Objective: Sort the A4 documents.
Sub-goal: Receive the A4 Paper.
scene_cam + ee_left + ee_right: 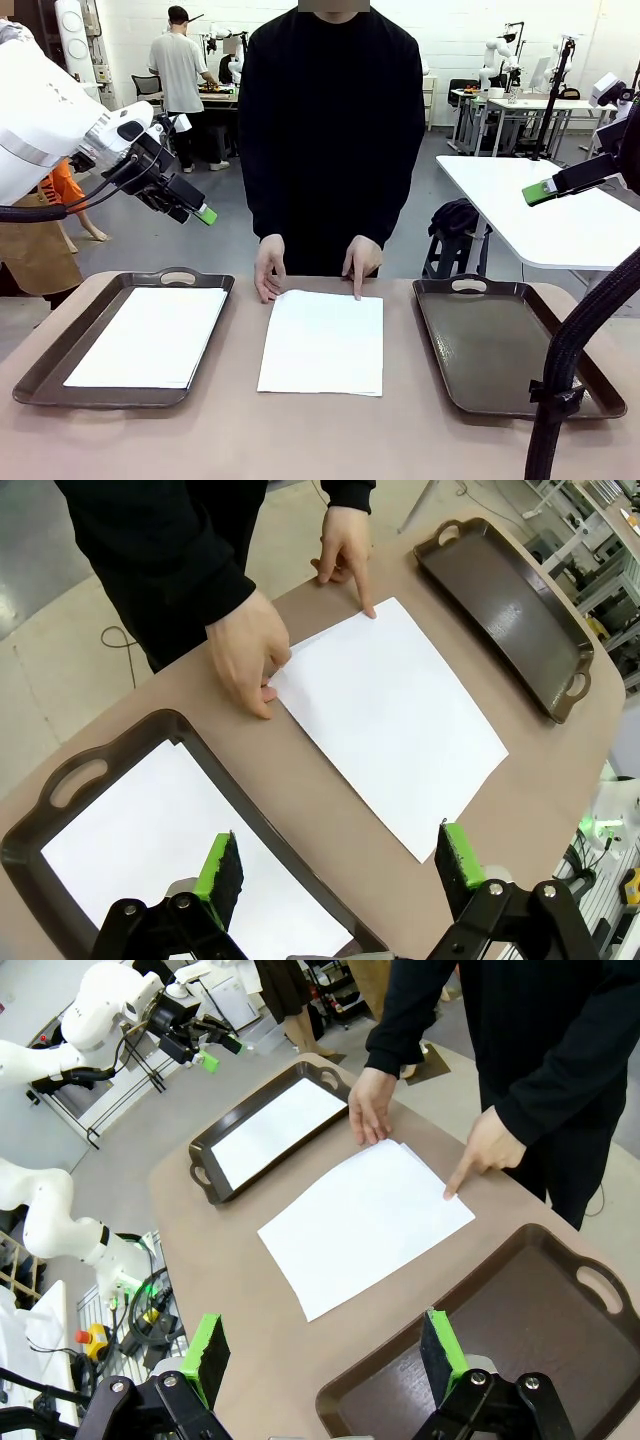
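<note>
White A4 paper (322, 342) lies on the table's middle, between two dark brown trays. The person's hands rest on its far edge, one hand (268, 272) flat at a corner, the other (360, 265) pointing a finger down. Another white sheet (150, 337) lies in the left tray (180, 278). The right tray (495, 350) holds nothing. My left gripper (200, 210) hangs open high above the left tray (70, 780), fingers spread (338, 870) over the tray's sheet (150, 830) and the middle paper (390, 710). My right gripper (540, 191) is open high above the right tray (520, 1310).
The person in black stands at the far edge, right behind the middle paper. A black cable sleeve (560, 370) of my right arm hangs in front of the right tray. A white table (540, 205) stands behind on the right. Bare brown tabletop (320, 440) runs along my side.
</note>
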Motion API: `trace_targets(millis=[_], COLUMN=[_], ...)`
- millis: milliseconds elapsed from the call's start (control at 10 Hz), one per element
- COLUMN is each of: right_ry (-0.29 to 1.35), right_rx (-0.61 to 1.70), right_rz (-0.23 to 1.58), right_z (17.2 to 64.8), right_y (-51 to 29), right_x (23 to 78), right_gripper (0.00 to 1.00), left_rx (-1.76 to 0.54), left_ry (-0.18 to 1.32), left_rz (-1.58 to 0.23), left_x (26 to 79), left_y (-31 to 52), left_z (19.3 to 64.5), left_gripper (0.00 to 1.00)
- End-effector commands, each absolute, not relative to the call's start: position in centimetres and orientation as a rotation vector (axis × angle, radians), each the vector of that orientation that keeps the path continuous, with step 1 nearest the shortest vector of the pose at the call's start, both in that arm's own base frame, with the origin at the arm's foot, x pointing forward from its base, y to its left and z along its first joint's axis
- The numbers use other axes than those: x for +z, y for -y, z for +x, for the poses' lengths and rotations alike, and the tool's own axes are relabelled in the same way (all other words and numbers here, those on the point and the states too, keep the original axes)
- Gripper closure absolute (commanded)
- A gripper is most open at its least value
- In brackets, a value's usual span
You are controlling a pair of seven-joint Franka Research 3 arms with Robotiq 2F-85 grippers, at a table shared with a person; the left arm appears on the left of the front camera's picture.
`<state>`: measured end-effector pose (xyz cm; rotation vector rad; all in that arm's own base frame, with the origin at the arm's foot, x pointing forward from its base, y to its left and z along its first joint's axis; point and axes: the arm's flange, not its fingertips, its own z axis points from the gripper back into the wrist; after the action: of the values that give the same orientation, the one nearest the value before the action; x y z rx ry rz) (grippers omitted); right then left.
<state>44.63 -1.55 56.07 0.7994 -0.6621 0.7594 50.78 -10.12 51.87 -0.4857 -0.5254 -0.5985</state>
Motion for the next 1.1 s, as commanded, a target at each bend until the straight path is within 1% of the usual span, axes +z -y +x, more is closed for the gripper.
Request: trace_targets(millis=[0, 1000], right_ry=[0.666, 0.666], right_rx=[0.762, 0.762], right_rz=[0.807, 0.807], right_z=[44.56, 44.56], right_y=[1.46, 1.46], right_x=[56.1, 56.1], right_gripper=[0.0, 0.0], left_rx=[-0.594, -0.594], left_ry=[0.534, 0.534], left_rz=[-0.481, -0.481], left_x=[51.92, 51.92], left_y=[10.03, 10.03], left_z=[50.83, 50.83], left_gripper=[0.0, 0.0])
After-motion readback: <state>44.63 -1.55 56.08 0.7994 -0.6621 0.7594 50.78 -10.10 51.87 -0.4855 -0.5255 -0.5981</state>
